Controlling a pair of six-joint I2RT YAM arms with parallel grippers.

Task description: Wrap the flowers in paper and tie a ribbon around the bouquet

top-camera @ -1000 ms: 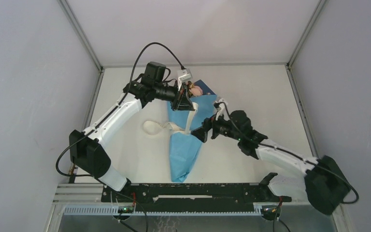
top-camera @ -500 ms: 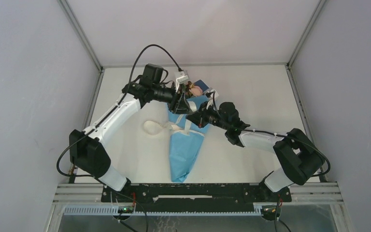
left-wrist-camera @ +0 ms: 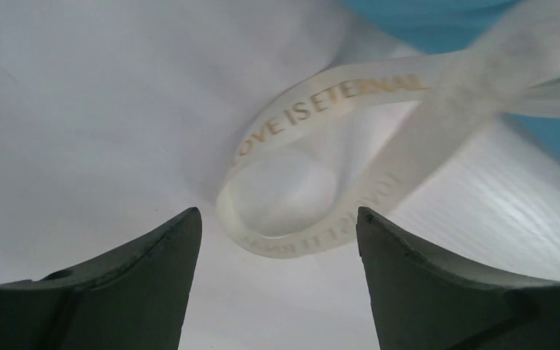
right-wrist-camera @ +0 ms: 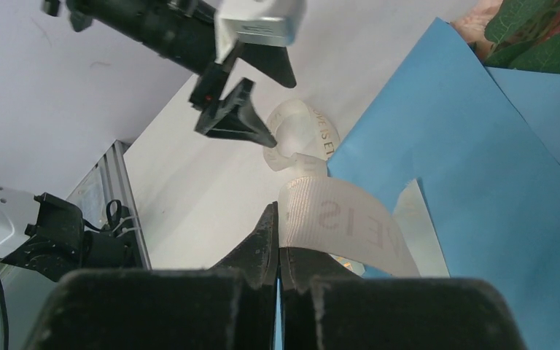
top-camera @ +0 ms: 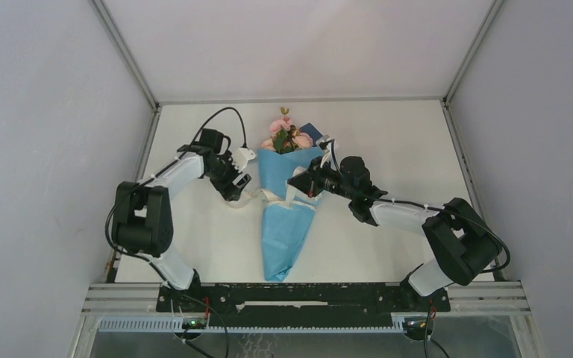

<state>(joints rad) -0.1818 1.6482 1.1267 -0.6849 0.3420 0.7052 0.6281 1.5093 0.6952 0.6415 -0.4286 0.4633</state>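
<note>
- Top external view: our left claw point(top-camera: 234, 185) hangs released, jaws spread over a ribbon point(left-wrist-camera: 313, 109) loop that lies on the bench point(top-camera: 194, 239) left of the bouquet point(top-camera: 282, 231).
- Wrapping looks done to us: the paper point(right-wrist-camera: 481, 182) forms a cone holding the flowers point(top-camera: 286, 136), blooms out of the far, wide end.
- We see the ribbon cross the bouquet's middle with no knot, so tying remains.
- Our right claw point(right-wrist-camera: 278, 219) is clenched on a ribbon strand over the bouquet.
</note>
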